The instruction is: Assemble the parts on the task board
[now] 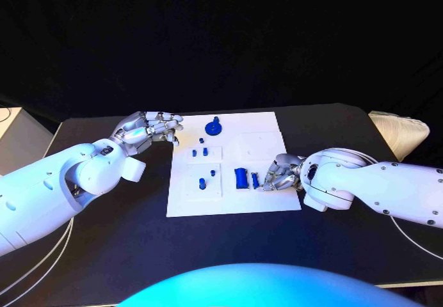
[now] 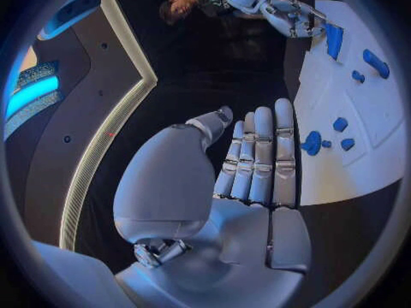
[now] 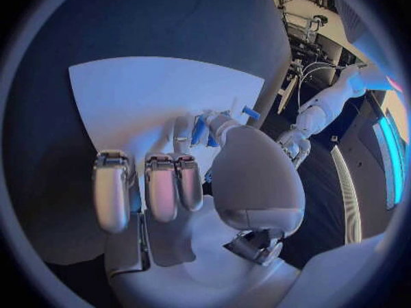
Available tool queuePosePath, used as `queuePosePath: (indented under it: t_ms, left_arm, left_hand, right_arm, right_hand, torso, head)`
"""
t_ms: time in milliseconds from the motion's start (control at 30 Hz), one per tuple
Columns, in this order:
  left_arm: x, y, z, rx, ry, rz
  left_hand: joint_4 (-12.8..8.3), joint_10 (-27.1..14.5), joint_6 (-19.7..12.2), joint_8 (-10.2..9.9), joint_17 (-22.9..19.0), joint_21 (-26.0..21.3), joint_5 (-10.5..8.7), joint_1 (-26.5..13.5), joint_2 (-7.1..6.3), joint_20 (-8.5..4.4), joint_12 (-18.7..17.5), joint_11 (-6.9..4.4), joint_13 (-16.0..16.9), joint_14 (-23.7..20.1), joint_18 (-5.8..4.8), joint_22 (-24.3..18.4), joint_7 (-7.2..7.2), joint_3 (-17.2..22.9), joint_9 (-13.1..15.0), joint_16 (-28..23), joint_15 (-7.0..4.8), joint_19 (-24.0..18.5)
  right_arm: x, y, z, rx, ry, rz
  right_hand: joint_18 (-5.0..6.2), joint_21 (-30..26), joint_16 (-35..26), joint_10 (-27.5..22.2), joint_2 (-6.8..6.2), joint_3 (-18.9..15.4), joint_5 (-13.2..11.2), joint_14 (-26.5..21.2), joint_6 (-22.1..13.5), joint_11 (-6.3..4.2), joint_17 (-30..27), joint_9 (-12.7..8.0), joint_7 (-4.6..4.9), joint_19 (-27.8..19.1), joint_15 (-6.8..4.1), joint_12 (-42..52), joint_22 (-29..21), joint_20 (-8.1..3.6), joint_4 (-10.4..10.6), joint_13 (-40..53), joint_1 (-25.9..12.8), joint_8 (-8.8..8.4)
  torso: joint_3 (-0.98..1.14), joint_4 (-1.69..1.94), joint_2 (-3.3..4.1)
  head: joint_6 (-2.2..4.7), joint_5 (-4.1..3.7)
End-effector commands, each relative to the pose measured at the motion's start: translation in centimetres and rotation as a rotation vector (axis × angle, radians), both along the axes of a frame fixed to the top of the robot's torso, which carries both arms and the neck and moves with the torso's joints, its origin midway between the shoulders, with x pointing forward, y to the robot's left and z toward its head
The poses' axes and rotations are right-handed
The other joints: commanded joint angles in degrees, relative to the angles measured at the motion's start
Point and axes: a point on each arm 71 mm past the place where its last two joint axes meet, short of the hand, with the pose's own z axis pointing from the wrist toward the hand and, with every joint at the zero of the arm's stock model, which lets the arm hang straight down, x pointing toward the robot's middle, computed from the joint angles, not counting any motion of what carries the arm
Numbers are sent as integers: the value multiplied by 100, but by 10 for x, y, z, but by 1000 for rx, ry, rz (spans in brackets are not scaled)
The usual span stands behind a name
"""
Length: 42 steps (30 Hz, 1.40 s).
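Small blue parts (image 1: 242,178) dot the white task board (image 1: 254,148); the right hand (image 1: 280,171) hovers near one with curled fingers, while the left hand (image 1: 152,128) hovers curled, holding nothing.

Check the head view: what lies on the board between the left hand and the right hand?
Small blue parts on the task board lie between the left hand and right hand.

We note the white task board (image 1: 267,144) flat mid-table; small blue parts (image 1: 202,184) scattered on it, a round one (image 1: 214,128) near its far edge.
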Motion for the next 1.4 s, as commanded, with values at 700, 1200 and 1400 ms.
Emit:
queuePosePath:
  t_ms: [700,1200,1400]
  left_arm:
    - [-1,-2,0,-3,-5,-25]
    - [-1,-3,0,0,-2,-30]
    - [-1,-3,0,0,-1,-33]
  left_hand:
    - [-39,-53,-38,-20,26,-41,20,208,81,-27,57,5,40,-50,80,-11,2,63,14,-12,-15,65]
    - [-54,-56,-35,-20,28,-34,20,233,87,-32,61,6,45,-51,79,-5,4,74,15,-18,-16,68]
    - [-54,-56,-35,-20,28,-34,20,233,87,-32,61,6,45,-51,79,-5,4,74,15,-18,-16,68]
  right_arm:
    - [9,1,-7,-44,-1,13]
    - [8,7,-10,-41,4,21]
    - [6,6,-10,-36,10,28]
  right_hand:
    - [-73,-38,-15,611,85,250,388,490,21,-58,1051,42,-45,563,-51,19,1364,-48,-75,1510,234,4]
    - [-74,-34,-15,611,11,274,363,491,27,-53,1052,48,-36,563,-49,19,1365,-50,-121,1510,250,8]
    - [-73,-41,-17,611,-119,253,280,490,27,-49,1049,51,-34,563,-43,19,1363,-47,-181,1510,272,7]
  torso:
    - [-6,0,-3]
    - [-7,3,-2]
    - [-8,5,-3]
  head:
    - [1,0]
    - [1,4]
    - [1,13]
